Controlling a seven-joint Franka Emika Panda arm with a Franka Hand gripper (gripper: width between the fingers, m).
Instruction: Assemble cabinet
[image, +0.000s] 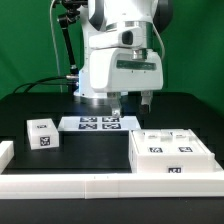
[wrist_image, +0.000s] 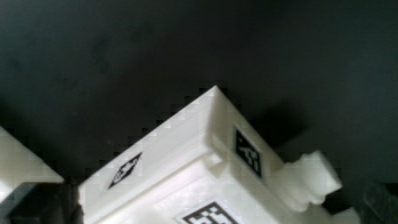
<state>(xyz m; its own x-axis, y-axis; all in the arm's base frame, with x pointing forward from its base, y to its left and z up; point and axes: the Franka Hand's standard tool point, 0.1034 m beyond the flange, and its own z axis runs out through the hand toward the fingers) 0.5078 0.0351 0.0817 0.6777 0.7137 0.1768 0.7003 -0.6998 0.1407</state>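
Note:
The cabinet (image: 175, 155) is a wide, low white body with black-and-white tags on top, lying on the black table at the exterior view's right front. In the wrist view the cabinet (wrist_image: 178, 165) shows as a white tagged block with one corner pointing away and a small knob at its side. My gripper (image: 131, 101) hangs above the cabinet's rear corner, apart from it. Its jaws stand wide apart with nothing between them. In the wrist view only the dark fingertips (wrist_image: 365, 198) show at the picture's edge.
The marker board (image: 97, 123) lies flat under the arm. A small white tagged cube (image: 42, 133) stands at the exterior view's left. A low white rail (image: 100, 186) runs along the table's front, with a white piece (image: 5, 153) at the far left.

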